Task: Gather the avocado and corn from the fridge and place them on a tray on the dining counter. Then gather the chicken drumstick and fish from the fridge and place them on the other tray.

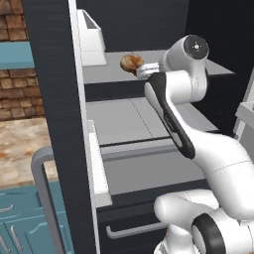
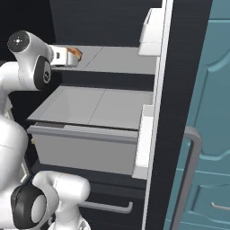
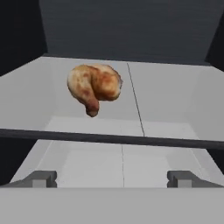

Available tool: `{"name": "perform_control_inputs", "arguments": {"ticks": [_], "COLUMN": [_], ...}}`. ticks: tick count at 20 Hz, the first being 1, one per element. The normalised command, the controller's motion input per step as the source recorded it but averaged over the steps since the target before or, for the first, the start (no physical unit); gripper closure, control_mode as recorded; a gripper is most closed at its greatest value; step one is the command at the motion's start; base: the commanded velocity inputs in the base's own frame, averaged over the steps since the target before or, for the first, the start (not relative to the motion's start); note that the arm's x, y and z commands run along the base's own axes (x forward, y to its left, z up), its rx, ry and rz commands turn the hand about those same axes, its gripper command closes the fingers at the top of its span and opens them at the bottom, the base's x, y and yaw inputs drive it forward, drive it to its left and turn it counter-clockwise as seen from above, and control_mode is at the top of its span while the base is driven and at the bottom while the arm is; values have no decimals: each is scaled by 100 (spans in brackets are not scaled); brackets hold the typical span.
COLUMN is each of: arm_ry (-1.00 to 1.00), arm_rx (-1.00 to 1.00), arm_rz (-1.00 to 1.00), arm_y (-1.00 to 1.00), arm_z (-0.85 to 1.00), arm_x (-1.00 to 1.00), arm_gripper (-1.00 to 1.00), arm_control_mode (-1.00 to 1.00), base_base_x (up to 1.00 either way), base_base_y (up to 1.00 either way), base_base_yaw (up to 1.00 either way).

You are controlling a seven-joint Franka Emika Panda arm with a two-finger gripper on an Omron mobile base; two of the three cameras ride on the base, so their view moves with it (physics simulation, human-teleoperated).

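The gripper stood spread wide with nothing between its fingers, reaching into the open fridge at upper-shelf height. The drumstick lay on the pale grey shelf ahead of the gripper and apart from it (a little toward the left in the hand view). Below, a grey drawer stood shut.

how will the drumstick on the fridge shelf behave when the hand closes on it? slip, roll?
The chicken drumstick looks glossy and lumpy, so flat pads may slip off its rounded bulges. It lies curled on the smooth pale shelf and could skid or rock if nudged, though probably not roll far. It looks like firm meat, likely stiff. The hand is open, short of it.
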Motion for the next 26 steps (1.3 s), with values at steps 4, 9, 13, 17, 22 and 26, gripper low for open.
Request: {"name": "perform_control_inputs", "arguments": {"ticks": [4,9,13,17,22,26], "arm_ry": [4,12,12,3,0,0], "arm_rx": [0,0,0,0,0,0], "arm_rz": [0,0,0,0,0,0], "arm_y": [35,24,3,6,12,0], "arm_z": [0,0,-7,-17,-20,-19], "arm_x": [68,62,67,69,50,-9], "arm_gripper": [-100,-100,-100,-100,-100,-100], "arm_control_mode": [-100,-100,-100,-100,-100,-100], "base_base_x": [0,0,0,0,0,0], "base_base_y": [0,0,0,0,0,0], "base_base_yaw": [0,0,0,0,0,0]}}
